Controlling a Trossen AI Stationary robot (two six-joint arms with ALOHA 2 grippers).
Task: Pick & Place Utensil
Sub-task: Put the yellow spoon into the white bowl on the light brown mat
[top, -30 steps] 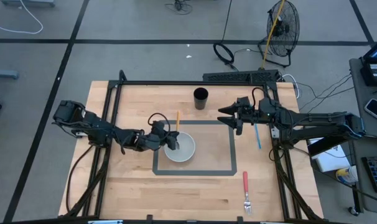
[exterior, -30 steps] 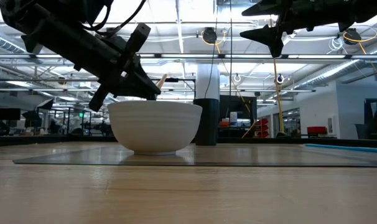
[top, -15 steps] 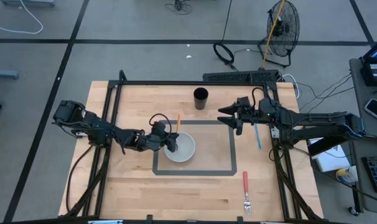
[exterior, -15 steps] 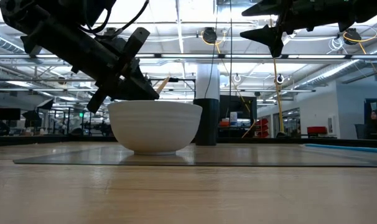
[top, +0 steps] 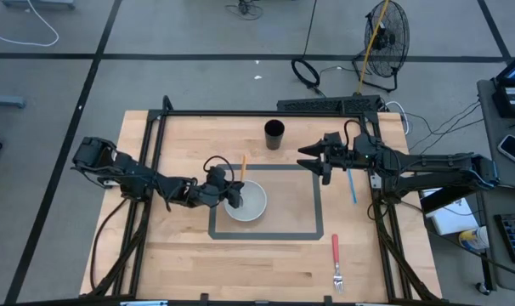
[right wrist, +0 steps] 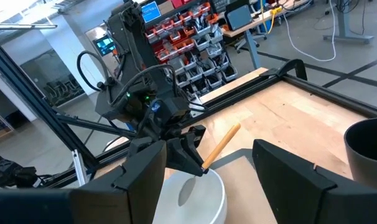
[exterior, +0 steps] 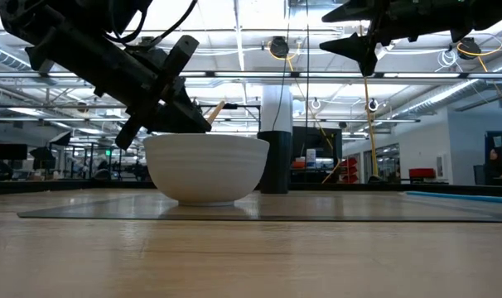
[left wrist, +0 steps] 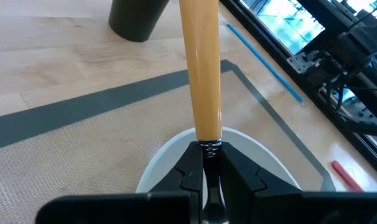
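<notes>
A white bowl [top: 249, 204] stands on the grey-bordered mat [top: 317, 212] in the middle of the table. My left gripper [top: 232, 195] reaches over the bowl's left rim, shut on a utensil with a tan wooden handle [top: 243, 163]. The handle slants up and away past the fingers [exterior: 214, 110]. The utensil's metal end [right wrist: 185, 190] points down into the bowl. My right gripper [top: 308, 158] hangs open high above the mat's far right corner, with nothing between its fingers. My left gripper pinches the utensil between its two fingers at the metal neck [left wrist: 210, 148], just below the wooden handle [left wrist: 201, 68]. The fingers [left wrist: 187, 167] slant down from the table's left. The handle sticks out past them, tilted up toward the far edge. Whether the metal end touches the bowl cannot be told.
A black cup [top: 274, 133] stands beyond the mat's far edge. A thin blue utensil [top: 351, 184] lies right of the mat under the right arm. A red-handled fork [top: 335, 259] lies near the front right. A black frame [top: 240, 113] borders the table.
</notes>
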